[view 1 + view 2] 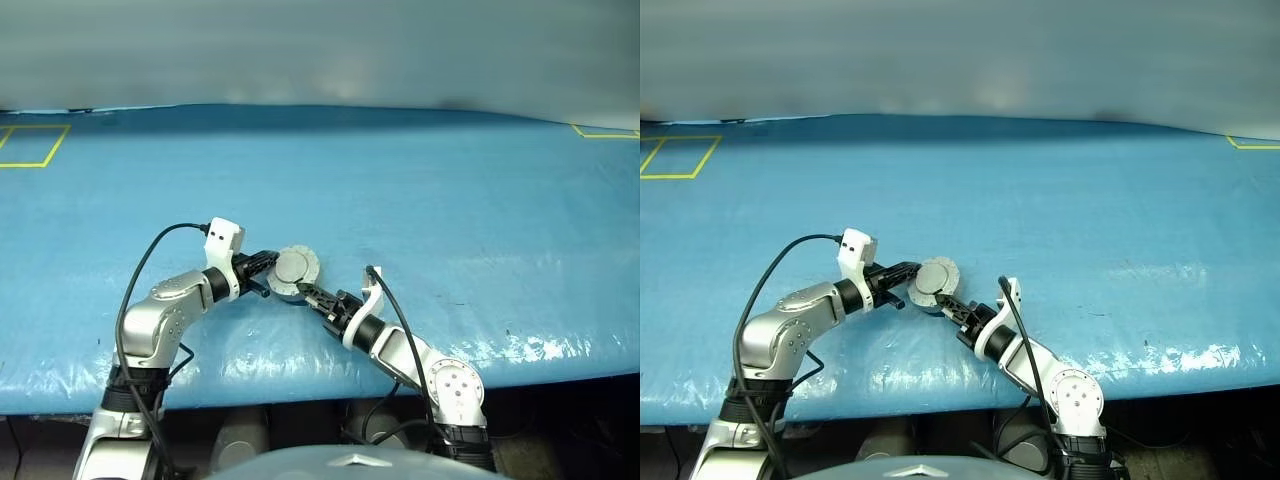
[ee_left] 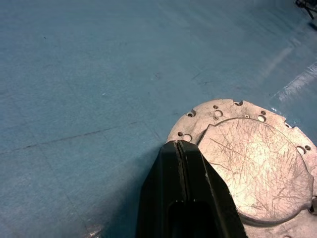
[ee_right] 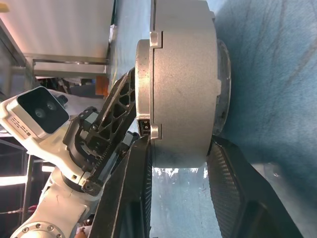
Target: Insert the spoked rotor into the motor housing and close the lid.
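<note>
Near table's front edge: right gripper (image 1: 312, 296) clamps motor housing (image 3: 181, 84) by its side wall; left gripper (image 1: 268, 264), pinched shut, presses lid (image 2: 255, 163). Looks heavy, rigid, slick metal; sides grip best.

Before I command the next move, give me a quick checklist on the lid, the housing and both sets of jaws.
1. Lid down flat on the motor housing: ok, plain grey outer face up, seam looks shut.
2. Right gripper gripping the housing: ok, its jaws straddle the housing wall.
3. Left gripper jaws together: ok, shut, tip resting at the lid's edge, holding nothing.
4. Spoked rotor seated inside: cannot tell, the lid covers it.
5. Lid latched: cannot tell.
6. Housing resting on the blue table: ok.
</note>
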`<action>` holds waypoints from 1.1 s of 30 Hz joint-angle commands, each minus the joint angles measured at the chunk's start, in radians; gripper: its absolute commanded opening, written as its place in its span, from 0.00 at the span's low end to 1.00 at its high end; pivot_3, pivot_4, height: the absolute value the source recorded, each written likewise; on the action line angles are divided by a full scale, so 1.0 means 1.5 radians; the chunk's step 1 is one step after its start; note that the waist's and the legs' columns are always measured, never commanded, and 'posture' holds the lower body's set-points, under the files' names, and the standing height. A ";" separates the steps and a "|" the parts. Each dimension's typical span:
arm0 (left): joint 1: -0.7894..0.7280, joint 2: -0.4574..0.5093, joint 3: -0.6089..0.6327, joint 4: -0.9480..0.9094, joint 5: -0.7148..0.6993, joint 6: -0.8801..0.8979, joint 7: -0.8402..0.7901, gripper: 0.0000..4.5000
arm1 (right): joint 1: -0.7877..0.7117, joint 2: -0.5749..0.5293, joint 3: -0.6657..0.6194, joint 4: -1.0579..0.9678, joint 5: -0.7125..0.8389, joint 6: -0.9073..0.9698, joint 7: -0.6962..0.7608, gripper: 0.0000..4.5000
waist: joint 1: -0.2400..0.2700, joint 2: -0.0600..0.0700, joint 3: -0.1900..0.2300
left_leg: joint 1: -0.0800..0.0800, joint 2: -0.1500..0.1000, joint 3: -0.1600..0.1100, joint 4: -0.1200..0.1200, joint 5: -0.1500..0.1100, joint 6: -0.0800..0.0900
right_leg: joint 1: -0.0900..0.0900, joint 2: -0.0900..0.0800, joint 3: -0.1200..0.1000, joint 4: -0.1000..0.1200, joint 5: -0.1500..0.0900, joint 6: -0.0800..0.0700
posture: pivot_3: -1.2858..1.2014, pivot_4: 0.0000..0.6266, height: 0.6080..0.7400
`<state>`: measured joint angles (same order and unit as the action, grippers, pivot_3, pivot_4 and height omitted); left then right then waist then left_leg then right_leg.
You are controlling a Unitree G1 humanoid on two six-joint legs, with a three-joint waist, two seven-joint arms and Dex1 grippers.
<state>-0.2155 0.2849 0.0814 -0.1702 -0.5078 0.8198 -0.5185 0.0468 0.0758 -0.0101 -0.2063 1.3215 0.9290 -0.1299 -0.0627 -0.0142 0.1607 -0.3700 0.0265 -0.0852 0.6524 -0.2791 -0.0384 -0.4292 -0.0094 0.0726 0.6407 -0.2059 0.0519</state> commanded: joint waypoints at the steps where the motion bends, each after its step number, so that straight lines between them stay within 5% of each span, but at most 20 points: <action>1: 0.002 -0.021 0.070 -0.032 -0.063 0.017 0.028 0.21 | -0.005 0.029 0.008 -0.027 0.017 -0.014 0.011 0.27 | -0.002 0.000 0.000 | 0.000 0.000 0.000 0.000 0.000 0.000 | 0.000 0.000 0.000 0.000 0.000 0.000 | 0.52 0.24 1.00; 12: 0.051 -0.162 0.258 -0.081 -0.301 0.061 0.214 1.00 | -0.079 0.018 -0.032 -0.027 0.031 -0.057 0.017 0.27 | 0.000 0.000 0.001 | -0.005 0.000 -0.001 0.003 0.000 0.000 | -0.003 0.000 -0.001 -0.001 0.002 0.003 | 0.52 0.24 1.00; 18: 0.096 -0.247 0.294 -0.084 -0.503 0.063 0.316 1.00 | -0.120 0.010 -0.058 -0.022 0.039 -0.067 0.019 0.27 | 0.000 -0.001 0.001 | -0.006 0.000 -0.001 0.003 0.000 0.000 | -0.003 0.000 -0.001 -0.001 0.002 0.003 | 0.52 0.24 1.00; 25: 0.169 -0.290 0.226 -0.087 -0.680 0.052 0.324 1.00 | -0.143 0.008 -0.058 -0.024 0.044 -0.057 0.021 0.27 | 0.000 -0.001 0.002 | -0.006 0.000 -0.001 0.003 0.000 0.000 | -0.003 0.000 -0.001 -0.001 0.002 0.003 | 0.52 0.24 1.00; 33: 0.201 -0.266 0.140 -0.061 -0.702 0.024 0.296 1.00 | -0.139 0.006 -0.039 -0.052 0.061 -0.038 0.003 0.27 | 0.000 0.000 0.002 | -0.006 0.000 -0.001 0.004 0.000 0.000 | -0.002 0.000 -0.001 -0.001 0.000 0.000 | 0.52 0.24 1.00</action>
<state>0.0781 -0.0760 0.3257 -0.2571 -1.5355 0.8647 -0.0513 -0.1373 0.0735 -0.0859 -0.2038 1.3591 0.8663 -0.1393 -0.0625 -0.0146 0.1636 -0.3785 0.0260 -0.0867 0.6585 -0.2794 -0.0379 -0.4330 -0.0093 0.0713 0.6394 -0.2052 0.0521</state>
